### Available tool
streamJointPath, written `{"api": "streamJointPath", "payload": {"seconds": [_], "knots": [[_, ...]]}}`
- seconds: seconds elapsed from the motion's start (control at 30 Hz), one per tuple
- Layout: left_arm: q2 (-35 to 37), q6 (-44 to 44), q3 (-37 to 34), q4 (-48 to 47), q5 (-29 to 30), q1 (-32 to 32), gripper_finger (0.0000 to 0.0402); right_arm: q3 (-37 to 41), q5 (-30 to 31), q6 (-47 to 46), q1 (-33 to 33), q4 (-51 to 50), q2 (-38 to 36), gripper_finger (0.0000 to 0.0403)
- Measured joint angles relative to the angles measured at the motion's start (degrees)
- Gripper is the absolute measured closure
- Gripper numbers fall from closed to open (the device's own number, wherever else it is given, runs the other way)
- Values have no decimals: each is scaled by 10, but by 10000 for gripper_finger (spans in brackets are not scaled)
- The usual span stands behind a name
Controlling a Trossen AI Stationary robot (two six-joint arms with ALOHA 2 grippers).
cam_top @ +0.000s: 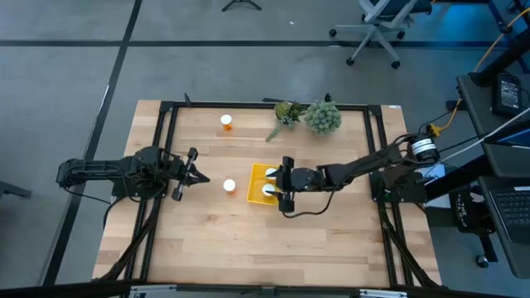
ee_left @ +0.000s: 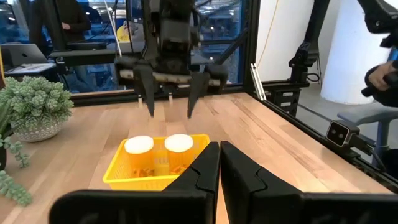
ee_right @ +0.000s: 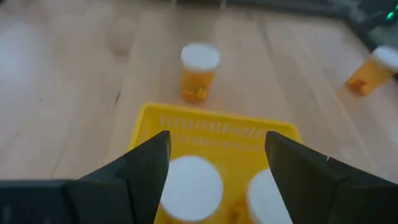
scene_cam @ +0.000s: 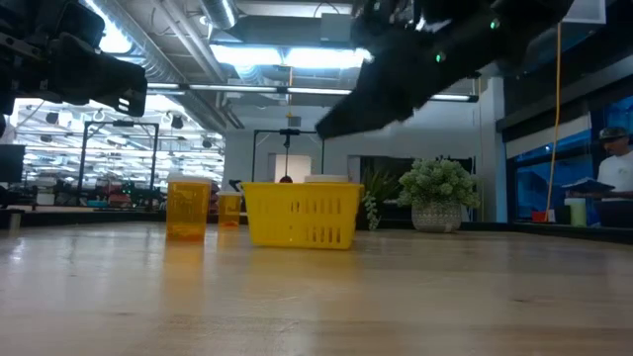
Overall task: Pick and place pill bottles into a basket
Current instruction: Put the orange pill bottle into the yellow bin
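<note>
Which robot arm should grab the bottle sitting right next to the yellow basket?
Probably the left. Its gripper is shut but points at that bottle from close by. The right gripper hangs open over the basket.

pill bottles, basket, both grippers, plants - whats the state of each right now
two pill bottles: upright inside the basket, caps on
pill bottle: upright on the table just left of the basket
pill bottle: on the table near the far edge, cap on
basket: upright on the table, two bottles in it
right gripper: open, empty, above the basket
left gripper: shut, empty, left of the near bottle
plant sprigs: at the far edge
</note>
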State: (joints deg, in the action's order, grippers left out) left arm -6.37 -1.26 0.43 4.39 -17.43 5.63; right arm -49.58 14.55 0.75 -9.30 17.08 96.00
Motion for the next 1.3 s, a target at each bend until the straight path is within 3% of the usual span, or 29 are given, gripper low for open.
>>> {"api": "streamJointPath", "payload": {"seconds": [0.4,0.6,0.93,1.3], "knots": [[0,0,0,1,0,0,393,3,21,-6,-9,-90,-145,150],[0,0,0,1,0,0,393,54,126,-37,-43,-99,-194,201],[0,5,0,-2,-1,0,393,161,151,-62,-77,56,-200,276],[0,5,0,-10,-2,0,399,278,166,-60,-100,225,-202,309]]}}
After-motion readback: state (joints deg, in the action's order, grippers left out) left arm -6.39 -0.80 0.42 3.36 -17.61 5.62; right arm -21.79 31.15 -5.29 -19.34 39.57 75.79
